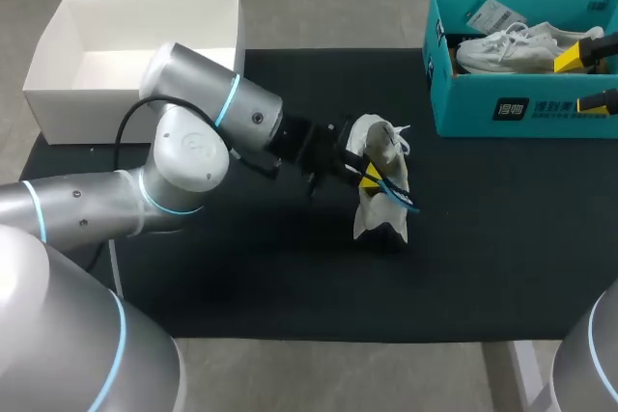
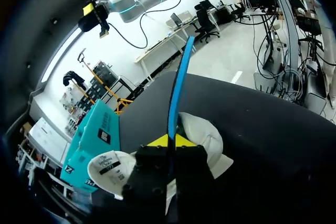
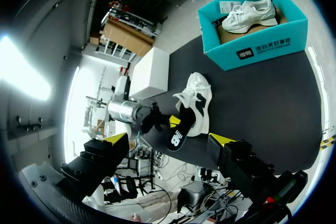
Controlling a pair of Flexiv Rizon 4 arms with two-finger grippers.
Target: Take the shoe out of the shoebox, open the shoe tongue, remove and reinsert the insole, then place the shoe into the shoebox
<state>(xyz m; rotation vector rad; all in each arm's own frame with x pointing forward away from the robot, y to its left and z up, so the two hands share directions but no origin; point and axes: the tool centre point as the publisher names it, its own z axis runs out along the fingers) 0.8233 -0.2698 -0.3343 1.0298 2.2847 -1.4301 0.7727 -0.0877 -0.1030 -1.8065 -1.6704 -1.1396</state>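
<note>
On black mat (image 1: 483,238), shoe (image 1: 379,145) lies far-to-near; left fingers (image 2: 157,141) clamp its insole (image 2: 178,87), right fingers (image 3: 116,139) apart.

Showing white over most of the shoe (image 3: 195,98), with a black side panel and a black insole carrying white print. Running bright blue along the insole (image 2: 177,87). Wearing teal on the shoebox (image 1: 521,103), with black print on its side, around a second shoe (image 1: 507,45) in white. Lying black across the bench (image 1: 502,229). Gleaming silver on the left arm (image 1: 193,147), ringed in light blue. Showing yellow tips on the black left gripper (image 1: 370,176) and on the right gripper (image 1: 587,79). Sitting plain white, the open box (image 1: 58,94).
</note>
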